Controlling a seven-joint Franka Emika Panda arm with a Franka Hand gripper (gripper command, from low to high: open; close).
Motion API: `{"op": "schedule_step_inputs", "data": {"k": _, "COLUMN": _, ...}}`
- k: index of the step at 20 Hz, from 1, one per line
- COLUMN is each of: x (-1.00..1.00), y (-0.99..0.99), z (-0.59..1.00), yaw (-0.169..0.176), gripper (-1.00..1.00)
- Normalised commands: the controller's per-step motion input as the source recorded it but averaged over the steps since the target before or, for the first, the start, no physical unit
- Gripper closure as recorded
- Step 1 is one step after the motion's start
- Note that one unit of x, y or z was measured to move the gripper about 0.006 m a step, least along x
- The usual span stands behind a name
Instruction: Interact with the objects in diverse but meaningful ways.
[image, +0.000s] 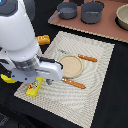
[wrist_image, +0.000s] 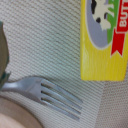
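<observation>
Here the exterior view gives the whole layout: the white arm (image: 20, 40) fills that view's left side, bent low over the near-left corner of a woven beige placemat (image: 95, 85) that lies on the black desk (image: 117, 95). On the placemat sit a round tan plate (image: 70, 66), an orange-handled knife (image: 88, 58) just beyond the plate and an orange-handled fork (image: 75, 83) on its near side. A small yellow box (image: 33, 90) lies at the mat's near-left corner, just below the arm's wrist, and a bit of yellow banana (image: 7, 78) shows past the arm at the view's left edge. An orange ridged block (image: 43, 39) rests on the desk beside the mat's far-left edge, partly hidden by the arm. Farther back, a brown board (image: 107, 27) carries two grey pots (image: 67, 9) and, at the view's right edge, a tan bowl (image: 122, 16). The gripper itself is hidden under the arm's body in this view, so I cannot tell whether its jaws are apart or together. The wrist view adds what the wider one cannot: the box's label, with a black-and-white cow on a blue oval and a red ribbon with white letters, and the fork's silver tines (wrist_image: 55, 95) lying on the mat weave near the box but not touching it. A dark blurred shape (wrist_image: 3, 55) at that picture's edge may be part of the gripper, too unclear to judge.
</observation>
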Motion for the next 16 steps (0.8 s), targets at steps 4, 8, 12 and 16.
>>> {"op": "schedule_step_inputs", "data": {"k": 4, "x": 0.09, "y": -0.04, "z": -0.18, "yaw": 0.0, "gripper": -1.0}}
{"op": "schedule_step_inputs", "data": {"k": 8, "x": 0.11, "y": -0.04, "z": -0.17, "yaw": 0.0, "gripper": 1.0}}
{"op": "schedule_step_inputs", "data": {"k": 12, "x": 0.12, "y": -0.02, "z": -0.16, "yaw": 0.0, "gripper": 1.0}}
{"op": "schedule_step_inputs", "data": {"k": 16, "x": 0.16, "y": -0.02, "z": -0.15, "yaw": 0.0, "gripper": 1.0}}
